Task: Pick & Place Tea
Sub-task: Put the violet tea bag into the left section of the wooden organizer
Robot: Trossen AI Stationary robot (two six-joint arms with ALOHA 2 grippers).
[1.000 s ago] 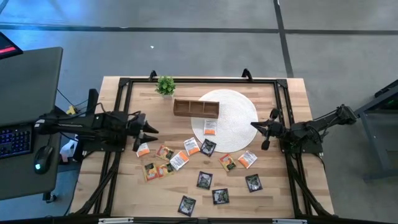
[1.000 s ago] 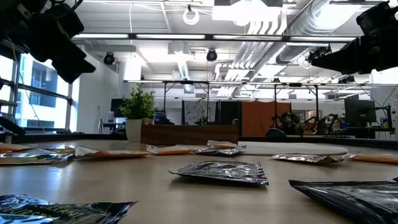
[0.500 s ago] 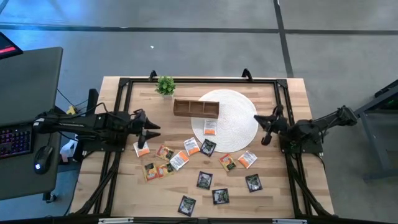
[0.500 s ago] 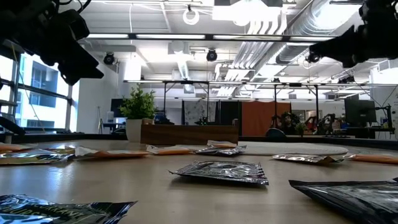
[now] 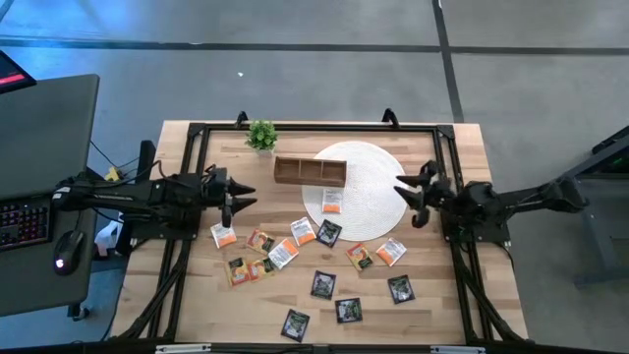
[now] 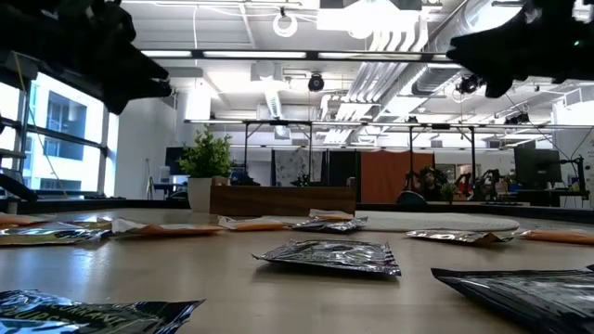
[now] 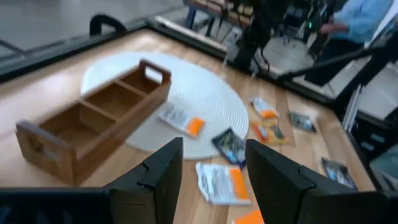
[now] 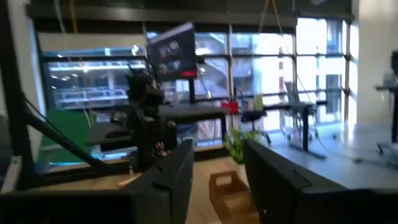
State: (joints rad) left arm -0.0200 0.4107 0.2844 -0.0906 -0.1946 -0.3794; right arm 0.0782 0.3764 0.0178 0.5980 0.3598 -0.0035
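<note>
Several tea sachets lie flat on the table: one white-and-orange [image 5: 332, 201] on the round white mat [image 5: 369, 162], the others [image 5: 285, 252] scattered toward the near edge, black ones [image 5: 323, 284] among them. In the low view one lies close by [image 6: 329, 256]. My left gripper [image 5: 243, 196] hangs open above the table, left of the wooden tray [image 5: 310, 170]; its wrist view shows nothing between the fingers [image 7: 214, 177]. My right gripper [image 5: 406, 194] is open over the mat's right edge, also holding nothing [image 8: 217, 177].
The long wooden compartment tray [image 7: 93, 118] stands on the mat's far left part. A small potted plant [image 5: 261, 135] is at the far edge. A black frame [image 5: 314, 127] runs round the table. A desk with keyboard and mouse [image 5: 39, 221] is off the left side.
My left gripper has risen and gone a little toward the far edge and the tray. My right gripper has swung about, risen and opened its fingers; its arm has stretched out flatter.
</note>
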